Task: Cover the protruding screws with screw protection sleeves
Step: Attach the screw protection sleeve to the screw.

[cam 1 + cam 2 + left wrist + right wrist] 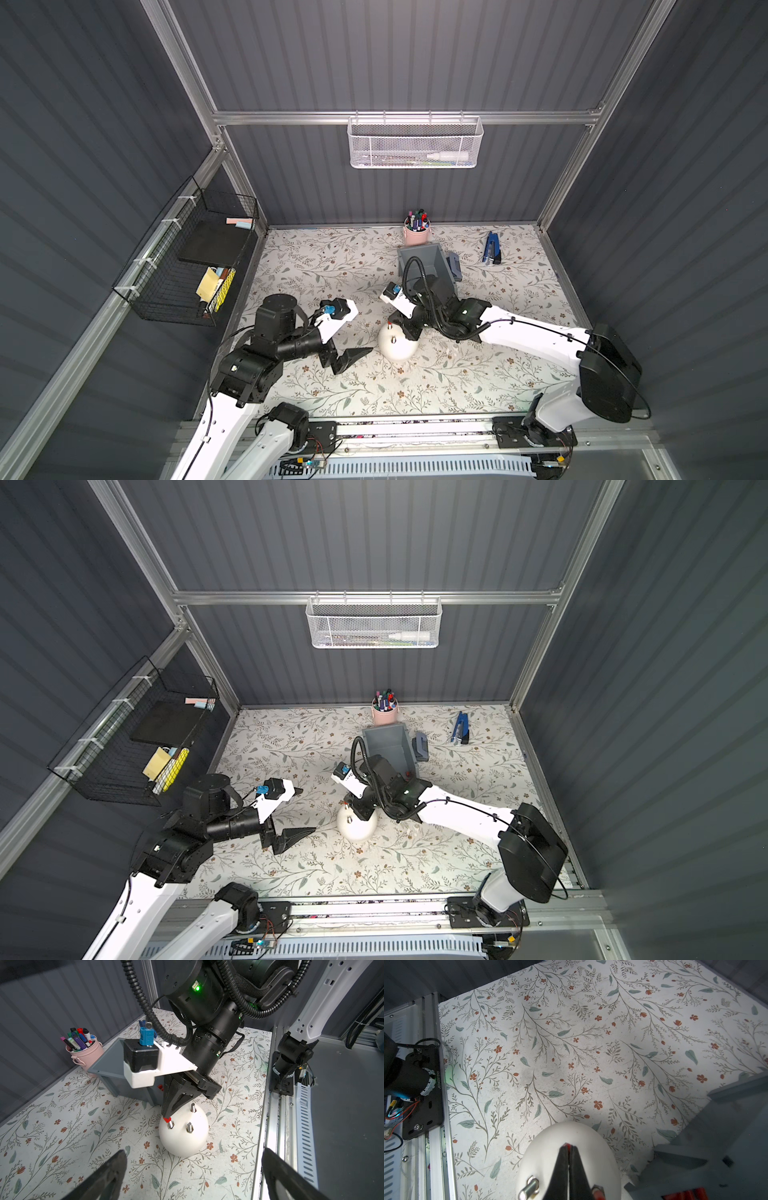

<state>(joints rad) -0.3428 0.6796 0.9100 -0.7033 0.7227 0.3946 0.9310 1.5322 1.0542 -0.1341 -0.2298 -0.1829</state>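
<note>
Right gripper is over the white dome, fingers together and pinched on one red sleeve. The sleeve sits at the very top of a stud on the dome's flank facing the left arm. The silvery shank is bare below it. Cannot tell if the sleeve is pushed on or only touching the tip.

Two more studs on the dome are uncovered, one near the crown and one lower down. The fourth is hidden behind the gripper. In the right wrist view the black fingertips meet edge to edge above the dome, with a sliver of red at their end.

Left gripper has its fingers wide apart and holds nothing. It is high over the floral table cover, just beside the dome on the side away from the right arm, not touching it.

Grey bin is near the dome, on its back-wall side. Spare red sleeves lie at the bin's open front, the side toward the dome. Pink cup with marker pens stands farther behind the dome, right against the bin's far side. Blue stapler is well apart from the dome, toward the back wall on the right arm's side.

White mesh basket hangs on the back wall, high above the dome. Black wire basket is on the side wall, well apart from the dome.
</note>
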